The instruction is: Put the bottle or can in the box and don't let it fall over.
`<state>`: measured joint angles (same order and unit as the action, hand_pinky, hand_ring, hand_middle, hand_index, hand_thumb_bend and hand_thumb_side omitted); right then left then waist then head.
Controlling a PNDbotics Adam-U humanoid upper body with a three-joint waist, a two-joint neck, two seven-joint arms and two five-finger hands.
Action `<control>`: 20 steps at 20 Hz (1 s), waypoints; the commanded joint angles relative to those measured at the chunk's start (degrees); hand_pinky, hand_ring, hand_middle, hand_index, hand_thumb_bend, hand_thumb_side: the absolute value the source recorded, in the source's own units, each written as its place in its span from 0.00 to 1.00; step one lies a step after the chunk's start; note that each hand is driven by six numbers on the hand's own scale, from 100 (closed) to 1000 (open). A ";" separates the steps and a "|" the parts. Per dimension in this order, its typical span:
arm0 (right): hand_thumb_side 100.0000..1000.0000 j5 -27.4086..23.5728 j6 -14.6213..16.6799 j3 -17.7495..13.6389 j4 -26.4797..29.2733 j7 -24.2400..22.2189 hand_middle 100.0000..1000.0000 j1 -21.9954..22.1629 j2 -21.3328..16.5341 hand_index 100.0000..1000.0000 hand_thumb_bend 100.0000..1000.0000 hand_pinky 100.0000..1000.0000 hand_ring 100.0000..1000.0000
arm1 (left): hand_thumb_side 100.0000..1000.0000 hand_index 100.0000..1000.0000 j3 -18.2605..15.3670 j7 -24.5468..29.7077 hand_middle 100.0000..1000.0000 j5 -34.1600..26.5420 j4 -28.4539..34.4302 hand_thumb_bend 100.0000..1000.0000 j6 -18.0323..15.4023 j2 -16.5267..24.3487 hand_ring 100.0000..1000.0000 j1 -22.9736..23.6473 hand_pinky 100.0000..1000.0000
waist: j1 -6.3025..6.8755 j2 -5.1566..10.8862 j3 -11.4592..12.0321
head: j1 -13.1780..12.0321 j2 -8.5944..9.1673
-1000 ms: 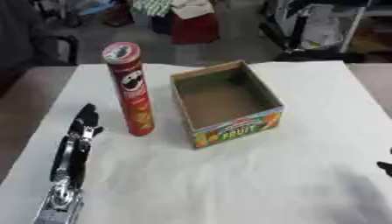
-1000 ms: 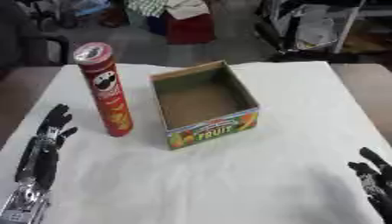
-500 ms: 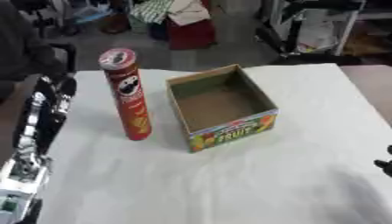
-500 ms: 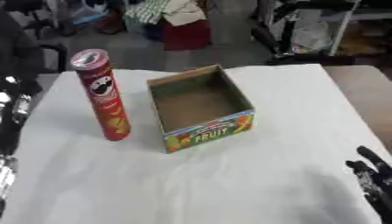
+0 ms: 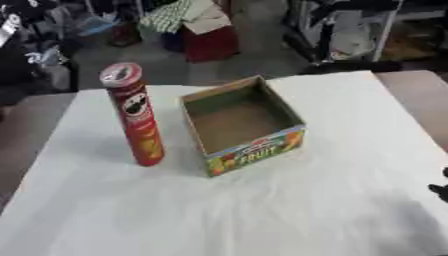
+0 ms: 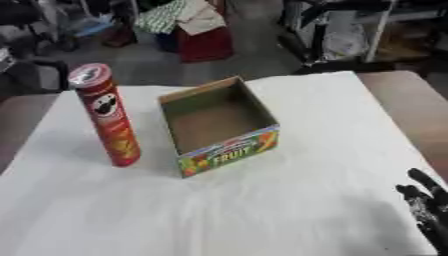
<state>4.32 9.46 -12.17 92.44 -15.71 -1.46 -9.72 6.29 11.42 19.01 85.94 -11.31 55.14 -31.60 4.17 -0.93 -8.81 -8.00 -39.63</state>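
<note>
The can [image 5: 134, 116], a tall red tube with a lidded top, stands upright on the white cloth [image 5: 245, 210] that covers the table. It sits just beside the left wall of the box [image 5: 243, 125], apart from it, with a narrow strip of cloth between the two. The box is an open-topped carton with "FRUIT" printed on its near face; it lies slightly askew to the table edge, and nothing shows inside it.

The placement suits the task. The can stands free on all sides, so a hand can close round its body from the left or from the front. The open mouth of the box faces up, so the can goes in from above. The tube is tall and narrow, so it will probably tip easily; I judge that a grasp near mid-height and a level set-down on the box floor are called for.

The right hand [image 6: 427, 207] shows at the lower right corner, held above the cloth well apart from the box, fingers straight and spread, holding nothing. The left hand appears only partly, at the upper left edge of both views. The can is not yet grasped.
</note>
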 commanded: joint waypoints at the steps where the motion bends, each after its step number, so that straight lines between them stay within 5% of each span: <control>1: 0.60 0.20 0.07 0.25 0.52 -0.35 1.00 -0.45 -1.53 0.91 0.00 0.96 0.84 | 0.88 1.00 4.10 6.94 0.90 3.76 -6.95 0.45 -4.09 1.81 0.90 -6.76 0.95 | -0.05 0.86 -0.12 | 0.01 0.72; 9: 0.60 0.00 0.06 0.23 0.42 -0.36 1.00 -0.21 -1.53 0.91 0.00 0.96 0.84 | 0.91 1.00 8.06 12.06 0.91 11.68 -23.59 0.48 -10.78 -9.48 0.93 -19.29 0.95 | -0.21 0.89 -0.11 | 0.67 0.43; 20: 0.60 -0.12 0.11 0.33 0.44 -0.50 1.00 -0.33 -1.51 0.91 0.00 0.96 0.84 | 0.92 1.00 8.58 11.43 0.92 17.04 -32.17 0.51 -15.41 -15.49 0.93 -21.87 0.95 | -0.15 0.96 -0.50 | 0.76 -0.39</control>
<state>4.29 9.52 -11.93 92.41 -16.10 -1.41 -9.92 15.01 23.04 35.46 53.85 -26.27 38.65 -52.05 4.14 -0.77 -9.27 -7.42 -39.75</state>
